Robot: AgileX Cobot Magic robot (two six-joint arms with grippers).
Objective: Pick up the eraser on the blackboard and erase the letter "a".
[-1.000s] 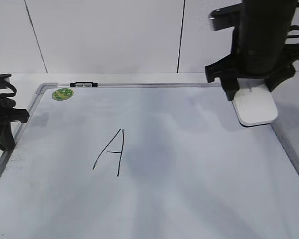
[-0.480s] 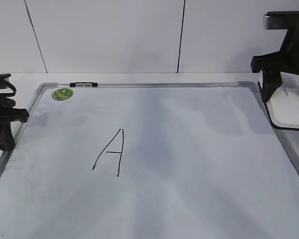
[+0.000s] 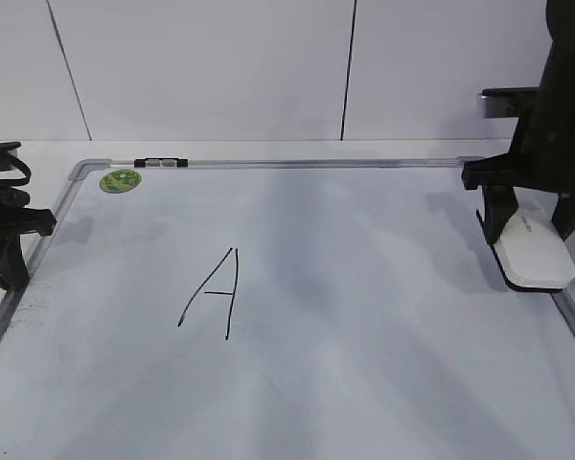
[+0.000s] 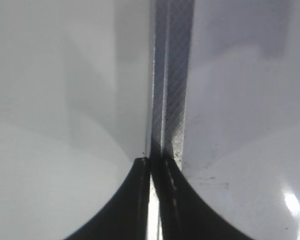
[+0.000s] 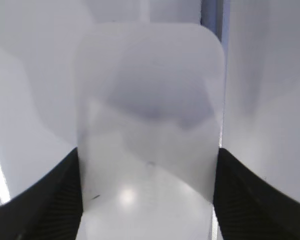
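White wall behind; blackboard [image 3: 364, 316] bare save capital A [image 3: 214, 292]. No small "a" visible. Right gripper [image 3: 529, 235] clamping eraser [image 3: 532, 257] at right frame edge. Left gripper [image 3: 5, 235] clenched, idle. Probably set-down stage; next, release and withdraw.

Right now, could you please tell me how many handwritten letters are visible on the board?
1: a capital "A" left of centre on the blackboard. No other letter shows, though the eraser near the right edge could hide something beneath.

A handwritten black capital "A" [image 3: 214, 293] stands on the blackboard [image 3: 364, 316], well apart from both grippers' jaws.
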